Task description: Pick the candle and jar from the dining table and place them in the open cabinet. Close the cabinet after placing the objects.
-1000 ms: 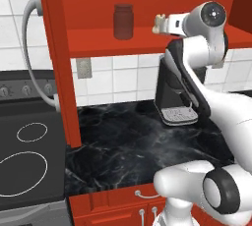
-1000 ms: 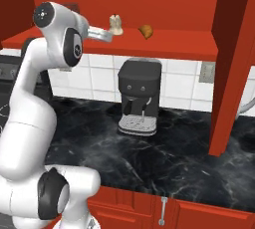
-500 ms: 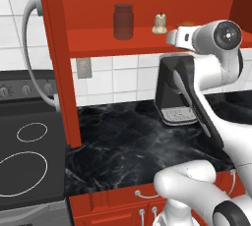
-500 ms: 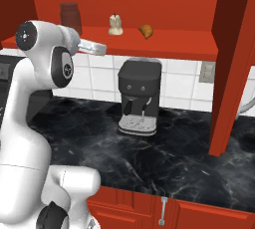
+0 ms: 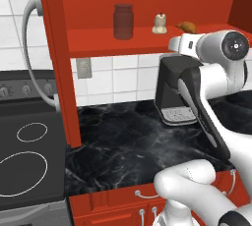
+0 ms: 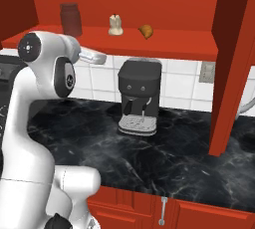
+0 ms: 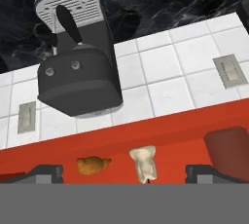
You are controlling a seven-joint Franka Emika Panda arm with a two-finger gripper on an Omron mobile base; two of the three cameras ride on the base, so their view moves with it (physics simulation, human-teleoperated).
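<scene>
The pincer [image 7: 124, 173] stands with its two dark tips spread wide apart and holds nothing. In the hand view the candle [image 7: 144, 163] appears between the tips, clear of both.

Below the arm, the black marble table [image 5: 123, 146] carries a dark coffee machine [image 5: 173, 92] set against the white tiled wall [image 5: 118, 77]. A stove top [image 5: 29, 156] lies level with the table at its left end.

Above the coffee machine, the red cabinet [image 5: 54, 58] stands open. Three things rest on its bottom board in a row. The jar [image 5: 123, 21] stands upright at the left, well apart from the candle. The candle stands upright in the middle. A croissant [image 5: 187, 26] lies just beside the candle, on its right, not touching it. In the right base view the same row shows above the coffee machine, with the cabinet's right wall beyond it.
</scene>
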